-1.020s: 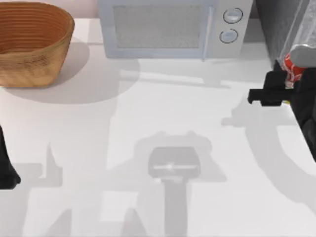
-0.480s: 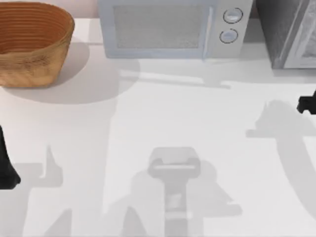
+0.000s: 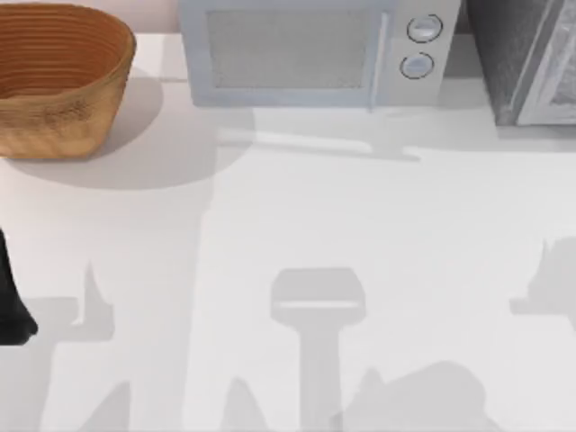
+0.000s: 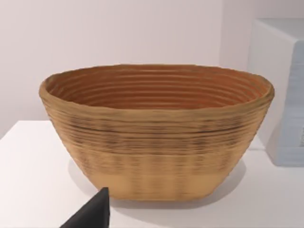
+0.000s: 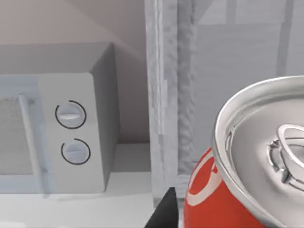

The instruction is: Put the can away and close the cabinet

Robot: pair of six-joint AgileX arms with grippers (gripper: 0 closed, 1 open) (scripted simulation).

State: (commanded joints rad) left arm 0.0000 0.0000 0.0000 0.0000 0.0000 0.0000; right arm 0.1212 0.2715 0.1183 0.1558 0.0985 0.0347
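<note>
Beside the cabinet (image 5: 209, 71), red can (image 5: 228, 199), wicker basket (image 4: 156, 133) empty

No legible text appears; the small red soda can with silver top (image 5: 247, 171) bears only a partial white mark.

Left arm (image 3: 11, 301): matte black, smooth, rounded casing seen at the table's left edge in the top view. Left gripper fingertip (image 4: 92, 213): flat black, wedge-shaped, tapering to a point. Right gripper fingertip (image 5: 164, 211): same flat black, angular, pointed profile. No markings, screws or cables discernible.
</note>
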